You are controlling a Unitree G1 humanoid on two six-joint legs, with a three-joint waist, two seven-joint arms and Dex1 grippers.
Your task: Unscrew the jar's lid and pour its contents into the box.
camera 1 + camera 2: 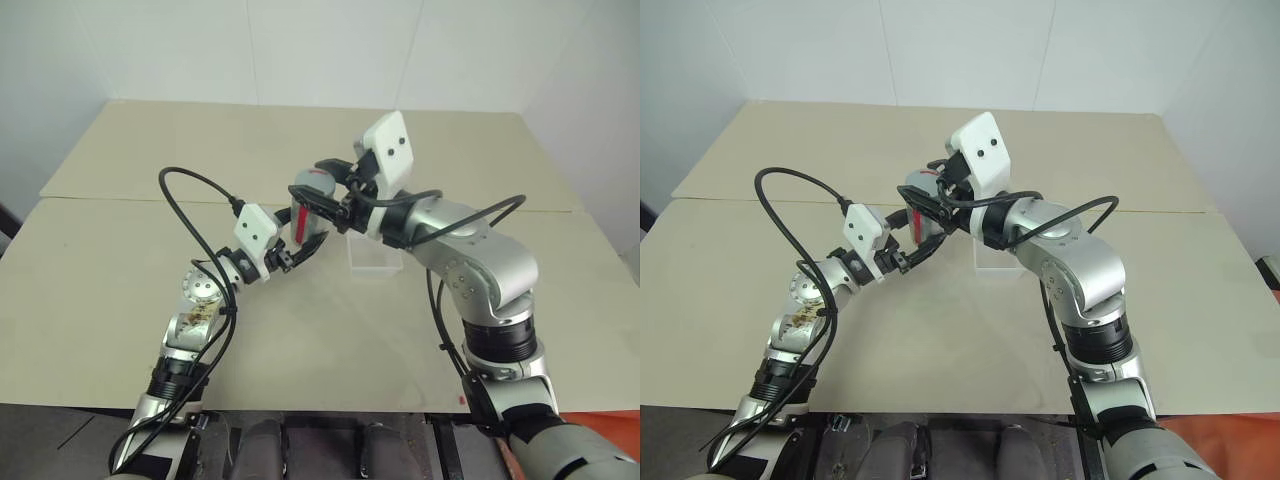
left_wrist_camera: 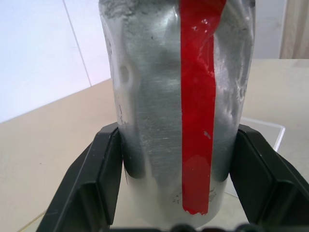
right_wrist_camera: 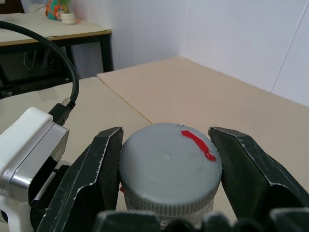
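Bench [image 1: 120,300]: a wide pale top below both claws; the work is done in the air above it, so I judge that nothing needs to rest on it during the unscrewing.

Box [image 1: 375,258]: a small clear container on the bench, just under and a little behind the right claw. It stands close, I think, so that the pour needs only a short move after the cap is off.

Left claw [image 1: 300,250]: it comes from below and its two black fingers [image 2: 104,174] press on both sides of the jar's lower body. It is pinching the jar and holds it upright above the bench, probably to keep the body from turning while the cap is twisted.

Jar [image 2: 169,106]: it is between the two claws, with its silvery label and the red stripe toward the left wrist camera. It is lifted, not standing on the bench.

Right claw [image 3: 166,159]: it reaches from the side over the top of the jar. Its fingers [image 3: 94,169] are pressed against the rim of the lid, one at each side, so it is pinching the lid and is ready for the turn.

Lid [image 3: 169,164]: a grey round cap with a red mark, on the jar's top. By my judgement it is not yet unscrewed.

Contents: inside the jar; I cannot see them behind the label.
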